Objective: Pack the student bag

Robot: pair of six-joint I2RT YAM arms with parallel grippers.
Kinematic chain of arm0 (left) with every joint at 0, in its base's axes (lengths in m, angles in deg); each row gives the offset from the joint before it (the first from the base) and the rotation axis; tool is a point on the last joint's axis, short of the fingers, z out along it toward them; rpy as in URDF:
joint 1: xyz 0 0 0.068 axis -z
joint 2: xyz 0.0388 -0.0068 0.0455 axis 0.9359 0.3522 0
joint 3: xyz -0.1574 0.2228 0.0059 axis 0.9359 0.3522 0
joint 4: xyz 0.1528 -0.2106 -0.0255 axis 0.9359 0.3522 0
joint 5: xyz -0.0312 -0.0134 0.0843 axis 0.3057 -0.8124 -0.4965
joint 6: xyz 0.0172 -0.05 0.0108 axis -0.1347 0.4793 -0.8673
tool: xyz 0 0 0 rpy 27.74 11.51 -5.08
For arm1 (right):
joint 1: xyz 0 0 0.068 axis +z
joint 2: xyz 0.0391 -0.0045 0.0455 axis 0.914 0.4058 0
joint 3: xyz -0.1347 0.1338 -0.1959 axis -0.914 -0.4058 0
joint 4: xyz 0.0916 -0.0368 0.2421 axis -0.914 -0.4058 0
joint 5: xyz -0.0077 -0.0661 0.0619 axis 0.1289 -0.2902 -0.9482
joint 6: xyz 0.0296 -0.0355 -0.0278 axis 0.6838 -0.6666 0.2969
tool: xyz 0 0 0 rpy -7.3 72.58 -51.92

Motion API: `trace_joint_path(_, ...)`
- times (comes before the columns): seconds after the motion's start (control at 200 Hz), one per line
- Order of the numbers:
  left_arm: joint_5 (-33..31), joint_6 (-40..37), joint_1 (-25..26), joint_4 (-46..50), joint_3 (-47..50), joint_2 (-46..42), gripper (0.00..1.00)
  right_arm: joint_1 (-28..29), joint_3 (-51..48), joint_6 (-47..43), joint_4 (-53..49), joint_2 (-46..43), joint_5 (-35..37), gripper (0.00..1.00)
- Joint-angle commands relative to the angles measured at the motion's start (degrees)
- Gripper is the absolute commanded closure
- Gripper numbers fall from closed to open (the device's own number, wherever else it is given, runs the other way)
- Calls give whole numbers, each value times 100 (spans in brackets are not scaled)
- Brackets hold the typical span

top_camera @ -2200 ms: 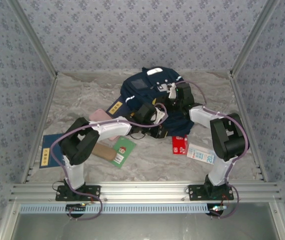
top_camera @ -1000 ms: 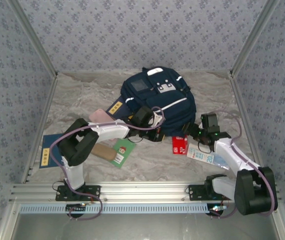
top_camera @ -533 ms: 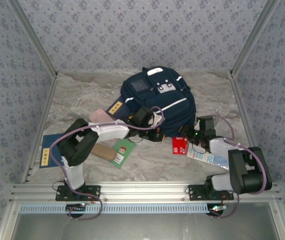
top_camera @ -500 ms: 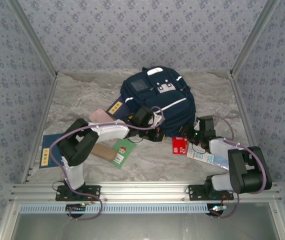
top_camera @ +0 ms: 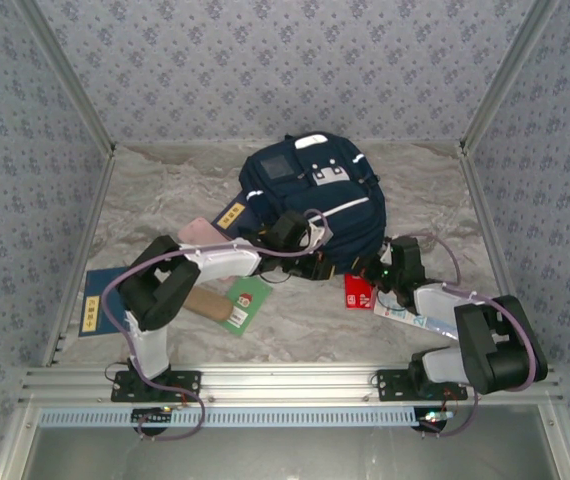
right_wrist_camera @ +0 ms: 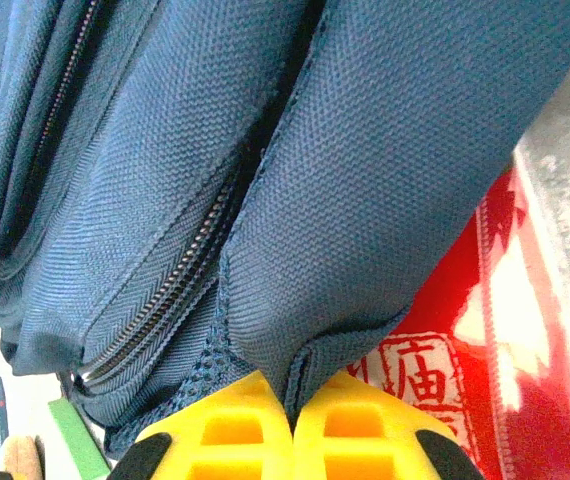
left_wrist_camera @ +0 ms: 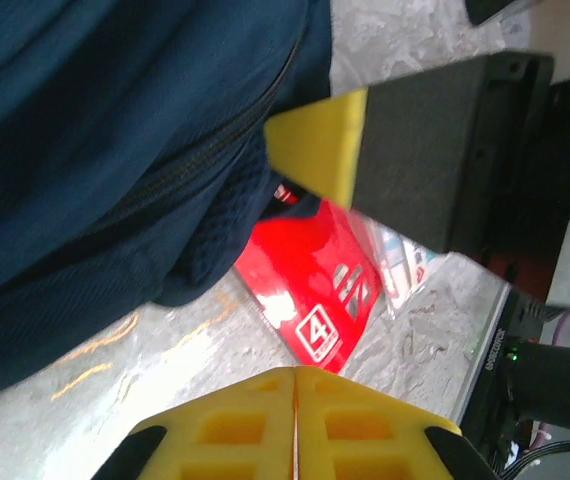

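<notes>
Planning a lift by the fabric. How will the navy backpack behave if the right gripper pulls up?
Probably floppy: the student bag is woven fabric, creased where the right gripper pinches it, so that fold would likely rise first while the body sags. Being the biggest thing here, it may drag rather than lift.

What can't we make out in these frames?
- Top view: student bag near edge hidden behind left arm and right arm; open or zipped, unclear.
- Top view: white carton partly under right arm; print too small.
- Right wrist: red box partly under bag, cut by edge.
- Right wrist: right pincer cut by bottom edge; depth of fabric pinch unclear.
- Left wrist: left pincer, same cut.
</notes>
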Motion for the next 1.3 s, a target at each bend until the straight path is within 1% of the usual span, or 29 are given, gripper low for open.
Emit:
trace_joint_path(0.0,219,322,71,-378,-378,237,92,150,-92,-86,119,-112,18,100)
trace_joint_path(0.245,332,884,69,-886,-681,590,91,313,-182,-16,242,-148,98,100)
trace_joint_path(0.36,329,1062,71,-1086,-650,608,91,304,-218,62,44,-333,54,100)
trace_joint_path(0.39,327,1062,64,-1093,-622,589,91,293,-204,52,-109,-454,100,95)
trace_joint_path(0.46,313,1039,60,-1088,-556,551,90,285,-161,-117,-588,-803,347,77)
trace_joint_path(0.5,350,996,68,-1062,-550,558,89,278,-98,-283,-932,-1022,708,65)
trace_joint_path(0.54,369,970,77,-1019,-555,588,88,309,-38,-338,-1387,-1226,1088,55)
trace_joint_path(0.615,430,971,92,-1003,-559,652,85,296,-18,-487,-2005,-1623,1469,49)
trace_joint_path(0.685,481,960,104,-981,-590,709,77,268,-6,-516,-2441,-2069,1929,41)
trace_joint_path(0.759,598,924,134,-907,-682,757,67,252,54,-592,-2718,-2521,2147,38)
trace_joint_path(0.809,678,833,163,-781,-770,781,62,249,141,-650,-2879,-2727,2238,37)
trace_joint_path(0.909,773,500,252,-405,-964,693,56,259,318,-938,-2997,-2942,2358,34)
trace_joint_path(0.999,770,115,297,20,-1010,453,52,274,625,-1011,-3418,-2884,2385,35)
trace_joint_path(1.034,692,-47,289,200,-971,294,51,283,714,-1018,-3549,-2923,2314,36)
trace_joint_path(1.079,515,-283,280,488,-914,56,49,293,734,-1389,-3600,-3052,2139,38)
trace_joint_path(1.184,197,-747,230,1047,-675,-597,42,330,710,-1667,-3624,-3388,1855,41)
trace_joint_path(1.294,33,-991,81,1360,-293,-1335,39,362,765,-1865,-3714,-3295,1377,42)
